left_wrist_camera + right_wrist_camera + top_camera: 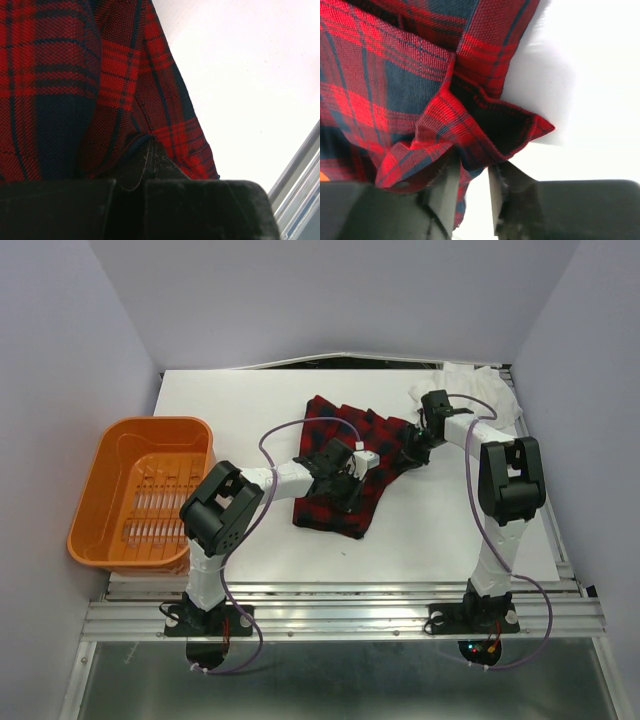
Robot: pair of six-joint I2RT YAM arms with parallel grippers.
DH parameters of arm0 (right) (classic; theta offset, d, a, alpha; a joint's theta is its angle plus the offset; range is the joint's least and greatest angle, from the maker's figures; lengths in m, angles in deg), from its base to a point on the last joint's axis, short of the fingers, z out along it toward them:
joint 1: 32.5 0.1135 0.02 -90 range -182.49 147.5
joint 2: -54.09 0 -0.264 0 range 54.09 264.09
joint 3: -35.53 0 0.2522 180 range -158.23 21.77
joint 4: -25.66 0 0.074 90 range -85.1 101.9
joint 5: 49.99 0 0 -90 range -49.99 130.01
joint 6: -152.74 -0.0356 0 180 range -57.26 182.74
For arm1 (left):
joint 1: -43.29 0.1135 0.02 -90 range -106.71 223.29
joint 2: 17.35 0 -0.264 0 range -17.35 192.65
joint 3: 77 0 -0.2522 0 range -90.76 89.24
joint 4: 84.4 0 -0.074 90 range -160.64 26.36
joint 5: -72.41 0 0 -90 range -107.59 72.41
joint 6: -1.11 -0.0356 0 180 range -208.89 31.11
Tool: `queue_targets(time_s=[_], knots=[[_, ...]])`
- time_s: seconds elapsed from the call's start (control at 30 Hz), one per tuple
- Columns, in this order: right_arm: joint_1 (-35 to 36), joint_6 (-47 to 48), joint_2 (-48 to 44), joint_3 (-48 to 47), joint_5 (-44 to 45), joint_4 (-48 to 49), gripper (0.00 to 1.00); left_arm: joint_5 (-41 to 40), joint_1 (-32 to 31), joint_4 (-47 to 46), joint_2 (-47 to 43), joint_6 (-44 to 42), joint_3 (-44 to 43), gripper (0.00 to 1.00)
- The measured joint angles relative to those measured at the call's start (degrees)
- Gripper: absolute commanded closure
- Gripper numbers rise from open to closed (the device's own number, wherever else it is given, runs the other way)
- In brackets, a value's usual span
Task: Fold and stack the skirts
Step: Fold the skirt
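A red and navy plaid skirt (345, 465) lies crumpled in the middle of the white table. My left gripper (345, 472) is low over its middle. In the left wrist view the fingers (159, 159) are pressed together with a fold of the skirt (115, 85) pinched at their tips. My right gripper (414, 447) is at the skirt's right edge. In the right wrist view its fingers (445, 192) stand a narrow gap apart, closing on a bunched edge of the skirt (420, 100), with one corner raised off the table.
An orange plastic basket (105, 505) stands at the table's left edge. A white cloth (482, 390) lies bunched at the back right corner. White walls enclose the table on three sides. A metal rail (340, 615) runs along the near edge.
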Motion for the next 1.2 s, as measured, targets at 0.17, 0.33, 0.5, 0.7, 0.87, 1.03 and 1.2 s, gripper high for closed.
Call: queue_targets(time_s=[0.17,0.33,0.5,0.7,0.87,1.03,1.2], knots=[[-0.02,0.68,-0.02,-0.61,1.68,-0.02,0.99,0.02,0.0,0.0,0.0,0.0,0.02,1.0],[-0.2,2.38,-0.02,-4.5,2.08,0.09,0.99,0.04,0.0,0.0,0.0,0.0,0.02,1.0],[-0.35,6.05,0.0,-11.26,1.75,1.9,0.99,0.04,-0.09,-0.02,0.02,-0.02,0.02,1.0],[-0.17,11.56,0.15,-16.9,1.16,6.43,0.99,-0.31,-0.2,-0.55,0.02,-0.44,0.02,1.0],[0.04,15.28,3.67,-17.64,3.5,7.65,0.99,-1.38,-0.66,-1.09,0.0,-1.16,0.02,1.0],[-0.59,17.73,7.43,-16.79,7.34,8.07,0.94,-2.49,-1.22,-1.27,-0.37,-1.79,0.33,1.0],[-1.68,18.95,7.5,-14.95,9.46,8.57,0.22,-4.07,-1.92,-1.92,-1.49,-2.38,1.49,0.94]])
